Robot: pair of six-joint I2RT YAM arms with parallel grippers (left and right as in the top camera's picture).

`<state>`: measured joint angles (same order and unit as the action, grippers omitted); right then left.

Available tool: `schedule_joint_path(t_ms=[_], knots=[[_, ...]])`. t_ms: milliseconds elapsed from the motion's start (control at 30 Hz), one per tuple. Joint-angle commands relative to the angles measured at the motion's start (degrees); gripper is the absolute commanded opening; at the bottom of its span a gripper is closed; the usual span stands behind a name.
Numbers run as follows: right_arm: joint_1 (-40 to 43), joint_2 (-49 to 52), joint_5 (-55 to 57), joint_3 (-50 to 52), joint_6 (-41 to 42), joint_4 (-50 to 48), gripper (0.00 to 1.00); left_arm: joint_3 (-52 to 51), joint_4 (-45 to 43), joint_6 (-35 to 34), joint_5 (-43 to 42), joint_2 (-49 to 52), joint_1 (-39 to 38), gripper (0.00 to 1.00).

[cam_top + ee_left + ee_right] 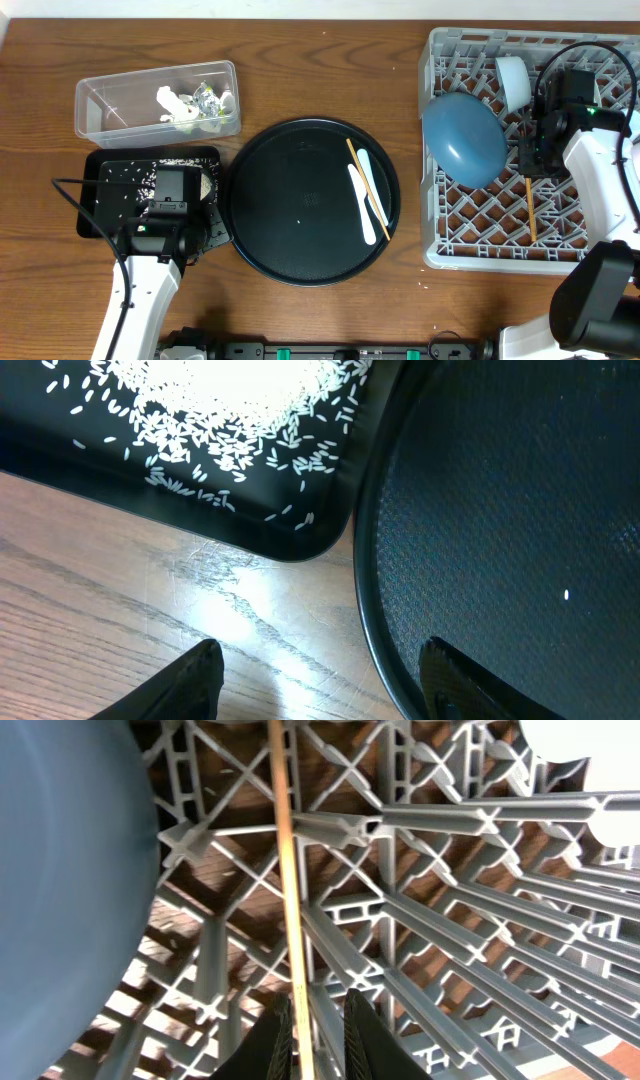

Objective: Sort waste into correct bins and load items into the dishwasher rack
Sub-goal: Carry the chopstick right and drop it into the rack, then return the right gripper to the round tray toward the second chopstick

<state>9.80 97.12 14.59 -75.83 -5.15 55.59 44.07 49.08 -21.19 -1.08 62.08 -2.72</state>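
Note:
My right gripper (535,165) (318,1010) hovers low over the dishwasher rack (470,250) (450,820), its jaws slightly apart. A wooden chopstick (530,210) (288,870) lies on the rack grid and runs between them, with a gap on one side. A blue dish (463,137) (60,890) and a white cup (514,80) (580,750) stand in the rack. My left gripper (212,222) (318,660) is open and empty above bare wood beside the shallow black tray (95,190) (290,540), which holds rice grains (150,172) (230,410).
The large round black tray (260,200) (500,510) holds another chopstick (366,187) and two pale spoons (362,205). The clear tub (100,105) at the back left contains tissue pieces (172,103) and a shiny wrapper (208,97).

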Motion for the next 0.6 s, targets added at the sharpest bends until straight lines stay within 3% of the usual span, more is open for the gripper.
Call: schedule_joint_path(t_ms=[0,300,433,567], knots=[[0.6,0.0,-5.3,0.3,1.0,0.1,0.16,0.7,0.2,-0.5,0.5,0.0,0.2,0.64],[-2.2,-7.8,-20.4,-8.4,2.5,1.6,0.27,0.7,0.2,-0.5,0.5,0.0,0.2,0.65],[-8.8,-12.7,-26.5,-10.6,2.5,0.2,0.38,0.7,0.1,-0.5,0.5,0.0,0.2,0.64],[-18.6,-13.4,-26.6,-10.6,2.5,-0.5,0.41,0.7,0.2,-0.5,0.5,0.0,0.2,0.65]])
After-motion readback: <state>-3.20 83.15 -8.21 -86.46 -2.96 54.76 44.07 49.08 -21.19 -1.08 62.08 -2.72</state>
